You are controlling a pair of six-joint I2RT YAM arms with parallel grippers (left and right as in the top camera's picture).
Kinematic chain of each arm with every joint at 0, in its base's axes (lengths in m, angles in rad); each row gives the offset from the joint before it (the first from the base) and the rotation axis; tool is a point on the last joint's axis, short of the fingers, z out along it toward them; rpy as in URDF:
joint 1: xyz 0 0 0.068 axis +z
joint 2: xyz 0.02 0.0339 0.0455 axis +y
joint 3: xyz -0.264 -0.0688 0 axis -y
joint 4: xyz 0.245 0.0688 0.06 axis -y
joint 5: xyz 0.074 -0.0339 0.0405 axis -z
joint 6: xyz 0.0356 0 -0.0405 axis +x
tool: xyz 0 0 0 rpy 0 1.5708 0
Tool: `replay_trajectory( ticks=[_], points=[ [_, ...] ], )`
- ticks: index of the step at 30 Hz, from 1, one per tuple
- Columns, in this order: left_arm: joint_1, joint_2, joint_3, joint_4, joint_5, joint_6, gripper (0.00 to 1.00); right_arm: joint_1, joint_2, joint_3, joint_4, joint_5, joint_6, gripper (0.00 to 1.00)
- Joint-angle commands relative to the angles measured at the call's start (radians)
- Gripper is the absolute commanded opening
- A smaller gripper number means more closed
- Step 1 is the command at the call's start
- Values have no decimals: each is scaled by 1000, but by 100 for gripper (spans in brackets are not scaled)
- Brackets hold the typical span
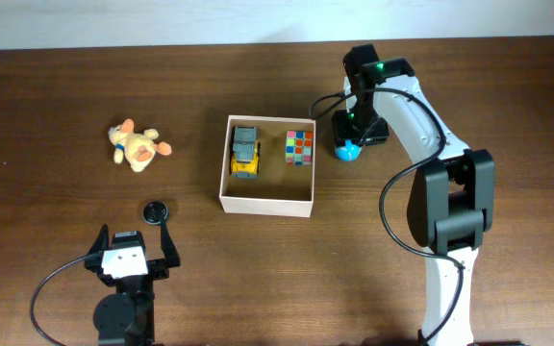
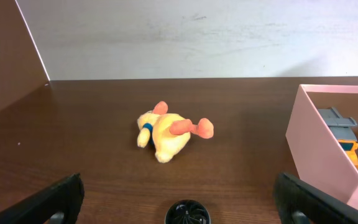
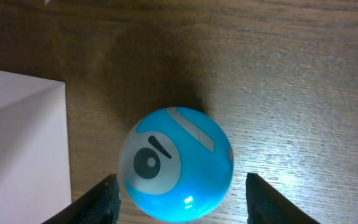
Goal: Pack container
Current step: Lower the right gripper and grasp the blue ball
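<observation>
The container (image 1: 265,204) is a square shallow cardboard box with white walls at the table's middle. It holds a yellow and grey toy truck (image 1: 244,151) and a colourful cube (image 1: 300,147). My right gripper (image 1: 356,135) is open and straddles a blue ball with an eye mark (image 3: 176,163), which rests on the table just right of the container's wall (image 3: 17,143). The ball also shows in the overhead view (image 1: 347,151). My left gripper (image 2: 179,202) is open and empty at the front left. A yellow plush toy (image 2: 166,132) lies ahead of it.
A small black round disc (image 1: 156,210) lies on the table just ahead of the left gripper's fingers, also seen in the left wrist view (image 2: 188,213). The plush toy (image 1: 138,145) lies left of the container. The container's pale wall (image 2: 319,149) is at the right of the left wrist view.
</observation>
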Motion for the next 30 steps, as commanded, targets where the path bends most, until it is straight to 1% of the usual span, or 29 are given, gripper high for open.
replay_trajectory(
  ticks=[1,11,12,14,15,18,30],
  points=[
    [1,-5,-5,0,10,-6,99,5,5,-26,16,-11,-14,60],
    [1,-5,-5,0,10,-6,99,5,5,-68,49,-11,-14,59],
    [1,-5,-5,0,10,-6,99,5,5,-68,49,-11,-14,58],
    [1,-5,-5,0,10,-6,99,5,5,-68,49,-11,-14,50],
    [1,-5,-5,0,10,-6,99,5,5,-68,49,-11,-14,50],
    [1,-5,-5,0,10,-6,99,5,5,-68,49,-11,-14,42],
    [1,-5,-5,0,10,-6,99,4,4,-56,42,-11,-14,42]
  ],
)
